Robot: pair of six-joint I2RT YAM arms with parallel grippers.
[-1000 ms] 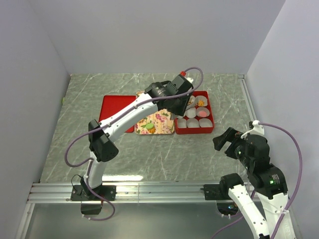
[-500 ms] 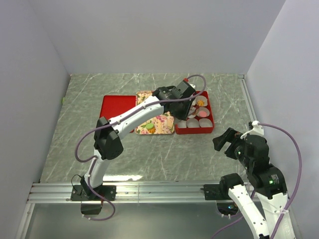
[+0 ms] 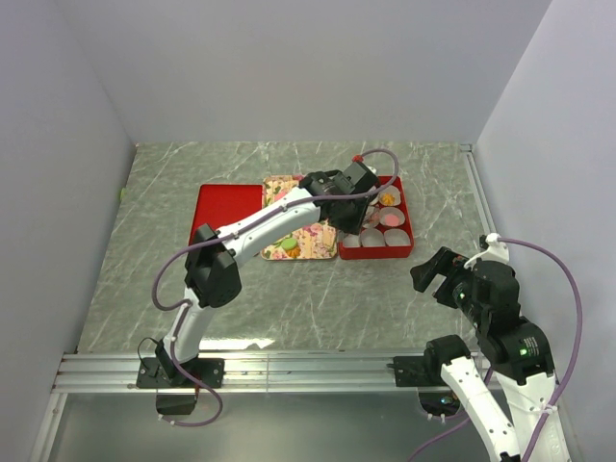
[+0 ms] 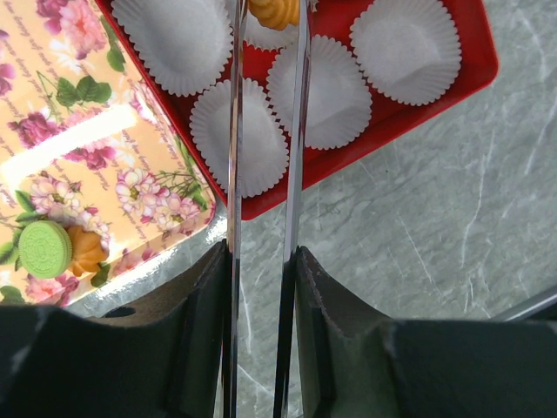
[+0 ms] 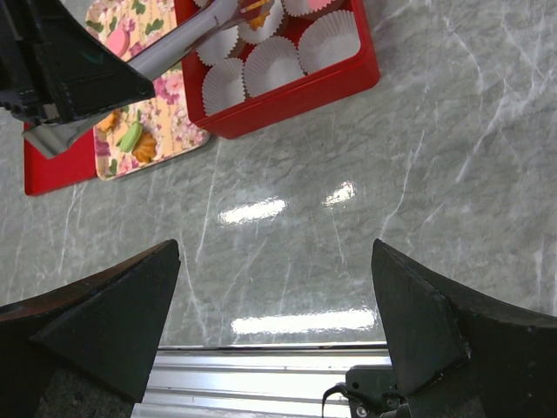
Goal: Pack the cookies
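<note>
An orange cookie [image 4: 271, 10] is pinched at the very tip of a pair of metal tongs [image 5: 187, 39], right over a white paper cup [image 4: 261, 37] in the red box [image 4: 418, 100]. That cup is the middle one in the second row back from the box's near edge. I cannot tell whether the cookie rests in the cup or hangs just above it.

The cookie is round, so only the tongs have a direction. Their long axis runs straight out from the left gripper [image 4: 261, 261], across the near edge of the box, and ends at the cup. The cookie lies dead ahead of that gripper, a full blade's length away. Judging by this, the next move is only a release.

More cookies wait on the cream tray [image 4: 78, 131], which lies just beside the box. Among them, a green cookie [image 4: 43, 248] touches another orange one at the tray's near edge.

The left gripper is partly closed, its fingers [image 4: 213, 287] pressing the outsides of the two blades. The blades run almost parallel, with a narrow gap between them about the width of the cookie.

The right gripper [image 5: 274, 322] is spread wide and holds nothing. It hangs over the bare table [image 5: 348, 218] off the box's near right corner, well apart from the cookies. The left arm is much the nearer.
</note>
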